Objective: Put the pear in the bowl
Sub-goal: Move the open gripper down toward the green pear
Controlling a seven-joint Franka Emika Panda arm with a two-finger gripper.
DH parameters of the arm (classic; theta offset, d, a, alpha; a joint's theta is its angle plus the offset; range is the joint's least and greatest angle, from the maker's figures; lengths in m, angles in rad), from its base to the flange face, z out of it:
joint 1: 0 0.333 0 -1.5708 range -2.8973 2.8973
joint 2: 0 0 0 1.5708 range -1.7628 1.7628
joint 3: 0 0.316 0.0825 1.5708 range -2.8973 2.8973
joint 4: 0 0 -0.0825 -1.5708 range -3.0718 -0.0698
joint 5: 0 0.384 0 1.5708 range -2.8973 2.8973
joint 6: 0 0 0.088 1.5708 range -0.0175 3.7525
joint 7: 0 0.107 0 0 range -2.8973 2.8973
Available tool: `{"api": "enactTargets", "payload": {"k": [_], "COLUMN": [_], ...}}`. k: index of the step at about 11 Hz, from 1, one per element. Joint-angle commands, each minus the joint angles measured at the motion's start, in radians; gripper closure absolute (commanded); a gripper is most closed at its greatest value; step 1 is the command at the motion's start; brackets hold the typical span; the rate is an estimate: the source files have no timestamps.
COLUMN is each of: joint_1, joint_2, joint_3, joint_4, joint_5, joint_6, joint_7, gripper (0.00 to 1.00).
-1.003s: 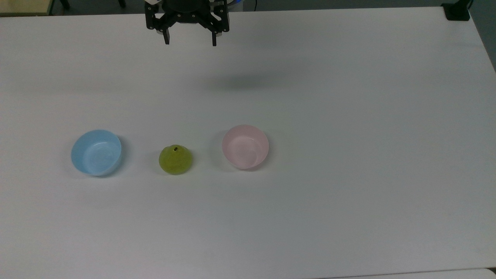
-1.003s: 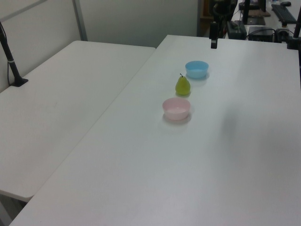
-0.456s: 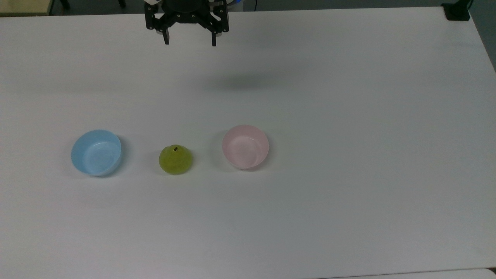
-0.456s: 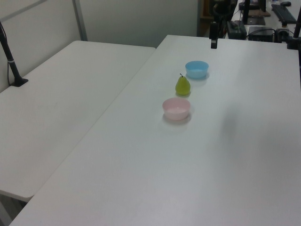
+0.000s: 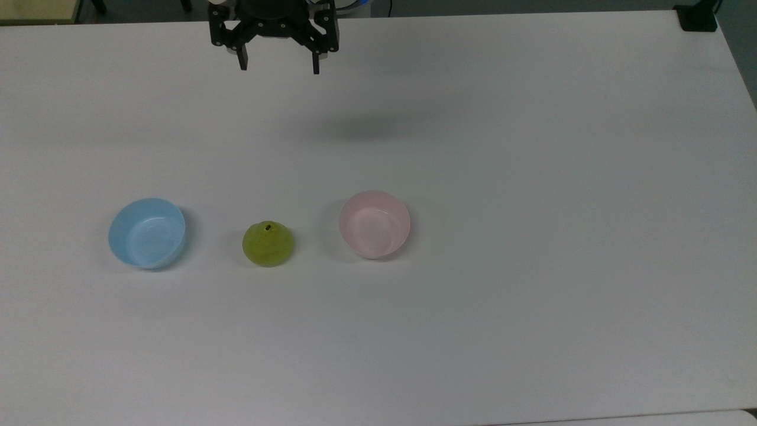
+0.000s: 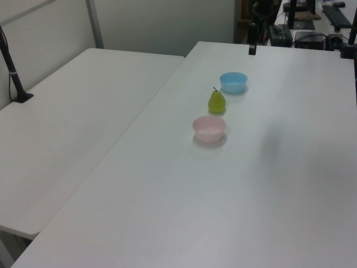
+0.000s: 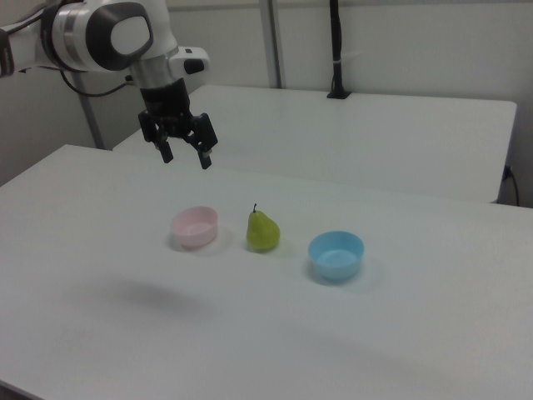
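Here we find the gripper (image 5: 277, 64) raised over the far edge of the table (image 5: 532, 148), its jaws spread wide and holding nothing. The pear (image 5: 267, 243) stands upright on the table, stem up, so its long axis is vertical. It lies between the pink bowl (image 5: 374, 223) and the blue bowl (image 5: 146, 232), apart from both. In the top view the pear sits well below the gripper and almost in line with it, a little toward the top view's left. We judge the coming move to be a long approach and descent onto the pear. Compared with one second ago, the gripper has shifted slightly toward the top view's left; pear and bowls are unmoved.
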Motion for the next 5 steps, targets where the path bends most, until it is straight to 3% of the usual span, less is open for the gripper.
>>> {"api": "enactTargets", "payload": {"k": [1,5], "joint_1": [-0.022,-0.049], "joint_2": [0.057,0.194], "joint_3": [-0.005,-0.005], "joint_4": [0.006,0.006], "joint_5": [0.013,0.011], "joint_6": [0.123,0.341], "joint_7": [-0.016,-0.018], "gripper": [0.0,0.0]}}
